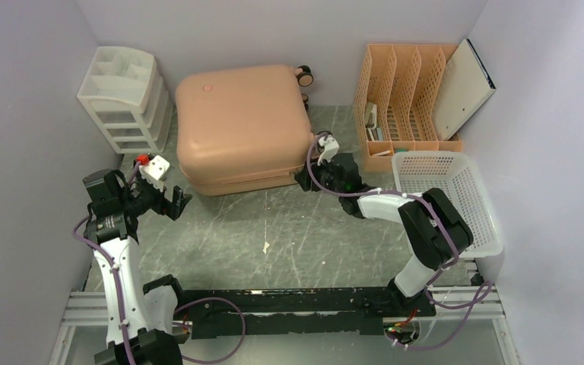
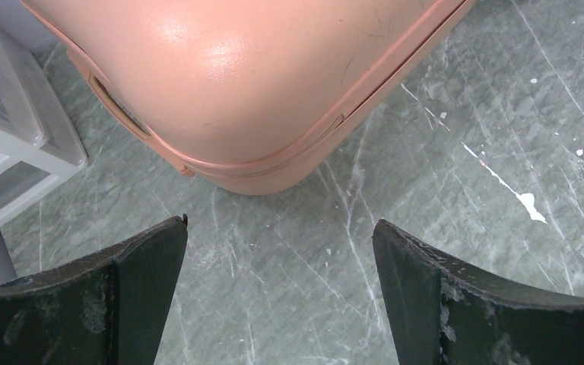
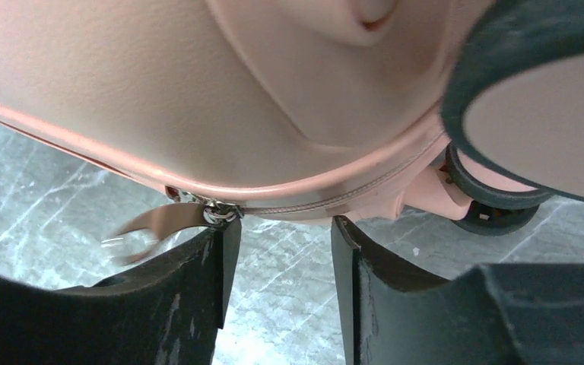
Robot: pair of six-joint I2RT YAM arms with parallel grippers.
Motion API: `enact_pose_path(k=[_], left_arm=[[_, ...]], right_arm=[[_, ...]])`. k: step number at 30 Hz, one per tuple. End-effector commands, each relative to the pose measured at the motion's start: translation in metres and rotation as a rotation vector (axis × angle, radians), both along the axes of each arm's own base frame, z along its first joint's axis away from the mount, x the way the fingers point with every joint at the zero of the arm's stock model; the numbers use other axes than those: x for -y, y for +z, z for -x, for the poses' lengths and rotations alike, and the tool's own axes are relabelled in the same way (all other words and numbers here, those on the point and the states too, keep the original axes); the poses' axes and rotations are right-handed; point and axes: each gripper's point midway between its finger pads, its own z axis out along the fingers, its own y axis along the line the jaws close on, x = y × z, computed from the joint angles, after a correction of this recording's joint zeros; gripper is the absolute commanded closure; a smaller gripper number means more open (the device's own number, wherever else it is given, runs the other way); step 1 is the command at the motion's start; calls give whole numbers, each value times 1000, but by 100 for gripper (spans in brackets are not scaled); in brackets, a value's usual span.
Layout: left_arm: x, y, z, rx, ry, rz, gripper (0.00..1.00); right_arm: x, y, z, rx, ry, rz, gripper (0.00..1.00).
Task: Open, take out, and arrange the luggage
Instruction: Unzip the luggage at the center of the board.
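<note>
Luggage [image 1: 243, 125], a large salmon-pink hard-shell suitcase with rounded corners, lies flat and closed at the back middle of the grey marbled surface [image 1: 289, 236], its black spinner wheels [image 1: 304, 74] toward the right. A white plastic drawer unit [image 1: 125, 99] stands just to its left, with an orange-tan slotted file rack [image 1: 395, 91] and a white mesh basket [image 1: 449, 198] to its right. The left hand [image 2: 280, 224] hovers near the suitcase's near left corner, fingers spread wide with nothing between them. The right hand [image 3: 283, 228] is at the near right corner, fingers partly apart and empty, with the pink zipper pull [image 3: 160, 222] just beside one fingertip at the seam
</note>
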Motion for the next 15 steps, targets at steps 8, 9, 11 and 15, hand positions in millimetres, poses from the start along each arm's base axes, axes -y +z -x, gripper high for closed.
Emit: enact_pose_path(k=[8,9,11,15], left_arm=[[2,5,3,29,-22,-3,3],[3,5,3,31,-25,-4,3],[3,5,3,31,-25,-4,3],[3,5,4,34,-28,-4,3]], right_arm=[[13,16,4,125,104,23,40],[16,18,3,126,103,10,40],[23,20,0,106,94,-14,40],[26,24,-2,51,108,-94,40]])
